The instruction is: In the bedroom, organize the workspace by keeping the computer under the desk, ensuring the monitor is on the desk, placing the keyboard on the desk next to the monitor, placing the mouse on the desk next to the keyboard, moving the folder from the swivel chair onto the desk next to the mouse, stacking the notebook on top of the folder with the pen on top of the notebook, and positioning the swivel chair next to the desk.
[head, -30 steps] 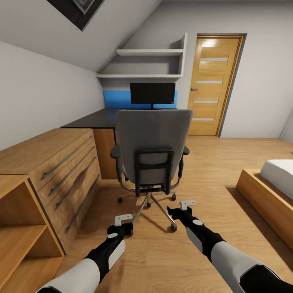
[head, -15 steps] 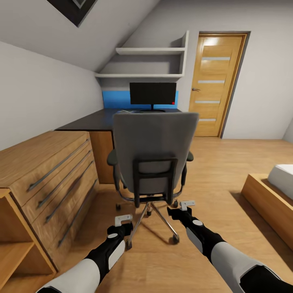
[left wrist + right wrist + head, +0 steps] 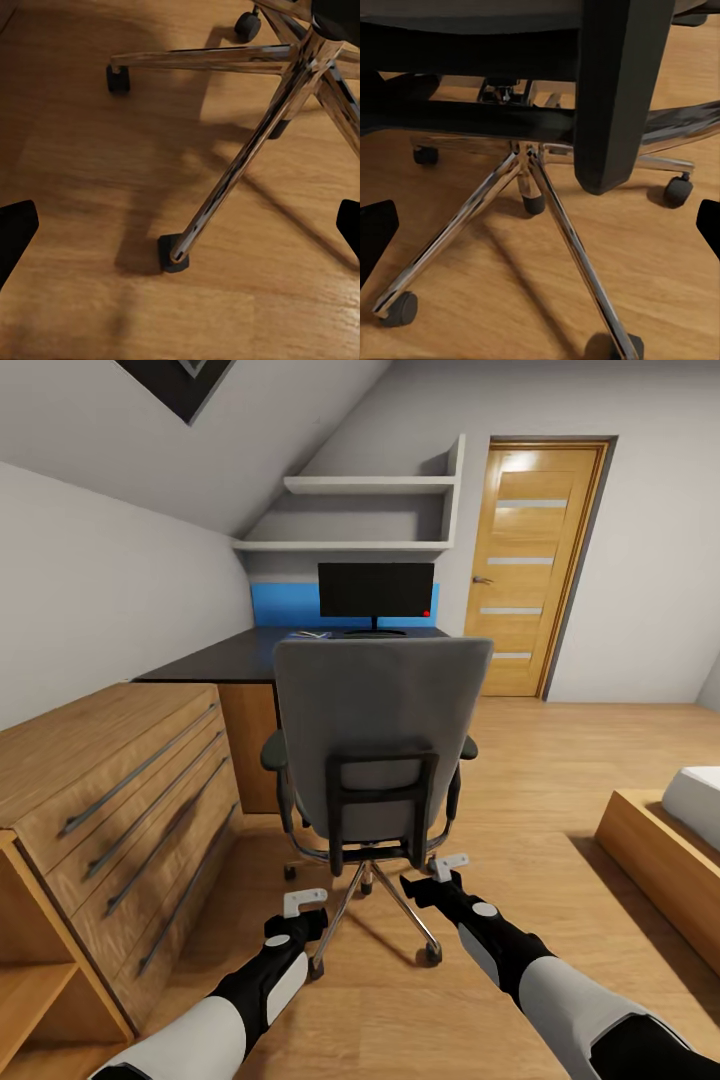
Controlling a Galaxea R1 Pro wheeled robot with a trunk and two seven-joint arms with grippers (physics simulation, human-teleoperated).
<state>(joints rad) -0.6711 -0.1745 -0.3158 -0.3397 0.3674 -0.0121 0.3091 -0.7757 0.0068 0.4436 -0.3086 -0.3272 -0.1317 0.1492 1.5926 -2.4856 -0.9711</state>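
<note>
The grey swivel chair [image 3: 380,730] stands with its back to me in front of the black desk [image 3: 230,655]. Its backrest hides the seat, so the folder is hidden. On the desk's far end stands the black monitor [image 3: 376,590]. Computer, keyboard, mouse, notebook and pen are out of view. My left gripper [image 3: 303,901] is open, low above the floor by a chrome leg [image 3: 225,187] of the chair base. My right gripper [image 3: 450,865] is open just behind the chair base [image 3: 529,161], under the seat's rear edge. Neither holds anything.
A light wooden dresser [image 3: 120,780] lines the left wall, close to the chair. A bed frame [image 3: 660,860] sits at the right. A wooden door [image 3: 530,560] is at the back right, with white shelves [image 3: 370,510] and a blue wall panel [image 3: 285,603] behind the desk.
The view has moved forward, so the chair looms larger and the dresser has slid left. My right gripper has edged closer to the chair base; the left has stayed.
</note>
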